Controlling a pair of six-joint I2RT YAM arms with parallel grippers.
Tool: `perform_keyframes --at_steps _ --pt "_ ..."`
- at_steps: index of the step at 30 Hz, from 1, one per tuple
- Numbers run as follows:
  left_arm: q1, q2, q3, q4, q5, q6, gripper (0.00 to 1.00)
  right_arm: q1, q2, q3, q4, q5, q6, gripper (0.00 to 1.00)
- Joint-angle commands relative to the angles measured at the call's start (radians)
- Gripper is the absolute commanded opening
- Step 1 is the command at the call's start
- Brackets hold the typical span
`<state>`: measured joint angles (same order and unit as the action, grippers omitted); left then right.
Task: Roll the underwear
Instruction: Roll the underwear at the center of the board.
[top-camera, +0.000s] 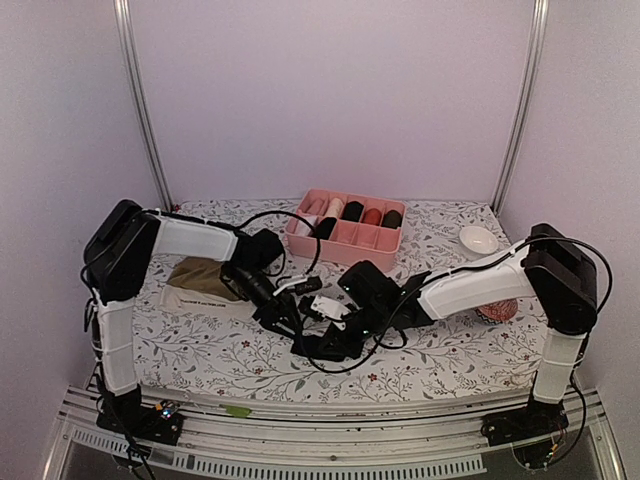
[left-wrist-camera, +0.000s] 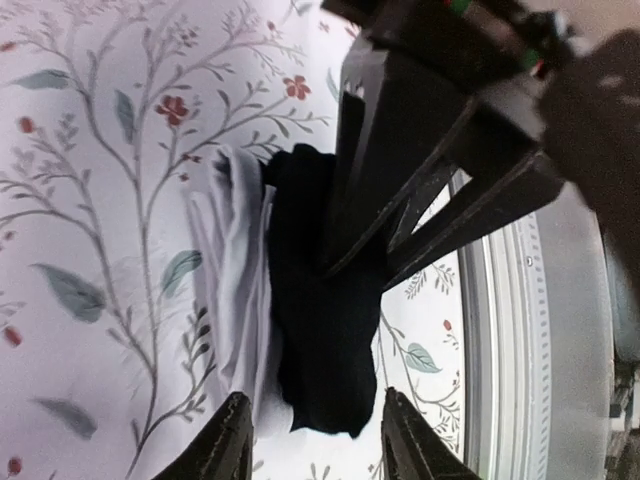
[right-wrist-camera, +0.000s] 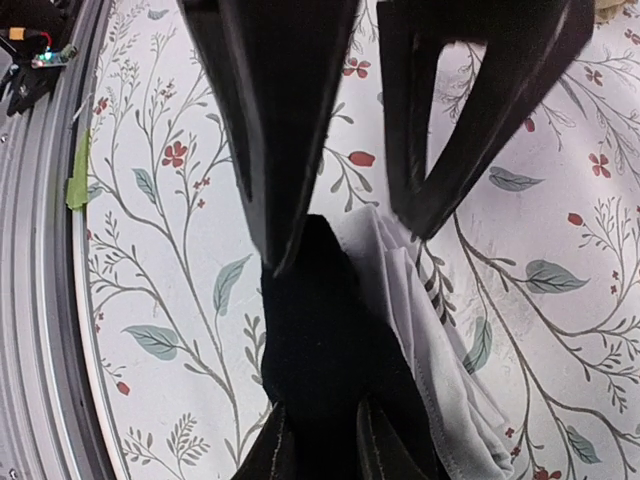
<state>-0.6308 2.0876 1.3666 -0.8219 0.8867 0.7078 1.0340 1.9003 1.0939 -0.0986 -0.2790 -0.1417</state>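
black brief: (left-wrist-camera: 320, 320) bunched into a bundle with a white edge, lying on the floral tablecloth (top-camera: 440, 350) near the front, between the two arms.
left gripper: (left-wrist-camera: 315, 410) fingers spread wide, straddling one end of the bundle. The right wrist view shows one tip touching the black cloth and the other just clear of the white edge.
right gripper: (right-wrist-camera: 322, 420) fingers close together, pinching the black fabric at the other end.
overhead view only: the olive-brown brief (top-camera: 200, 278) lies flat by the left arm, well apart from the bundle. A pink divided box (top-camera: 350, 250) of rolled items stands at the back, with a white bowl (top-camera: 478, 240) near it. A red patterned ball (top-camera: 498, 310) sits by the right arm.
wrist views only: the layered folds of the white edge, hidden under the grippers from above.
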Motion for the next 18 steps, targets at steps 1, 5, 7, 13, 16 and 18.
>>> perform_keyframes --at_steps 1,5,7,13,16,18 --pt "0.037 -0.182 -0.118 0.242 -0.026 -0.113 0.46 -0.03 0.083 -0.037 -0.073 -0.145 0.097 0.2" --pt "0.031 -0.288 -0.266 0.436 -0.018 -0.258 0.5 -0.095 0.109 -0.033 -0.048 -0.247 0.18 0.2" --pt "0.021 -0.316 -0.33 0.525 -0.034 -0.33 0.51 -0.116 0.116 -0.034 -0.038 -0.277 0.205 0.2" --pt "-0.013 -0.285 -0.35 0.638 -0.098 -0.394 0.53 -0.127 0.137 -0.023 -0.039 -0.316 0.207 0.2" --pt "-0.022 -0.241 -0.323 0.643 -0.107 -0.411 0.54 -0.127 0.139 -0.02 -0.042 -0.312 0.197 0.2" --pt "-0.024 -0.214 -0.308 0.643 -0.104 -0.422 0.54 -0.126 0.135 -0.02 -0.046 -0.302 0.192 0.2"
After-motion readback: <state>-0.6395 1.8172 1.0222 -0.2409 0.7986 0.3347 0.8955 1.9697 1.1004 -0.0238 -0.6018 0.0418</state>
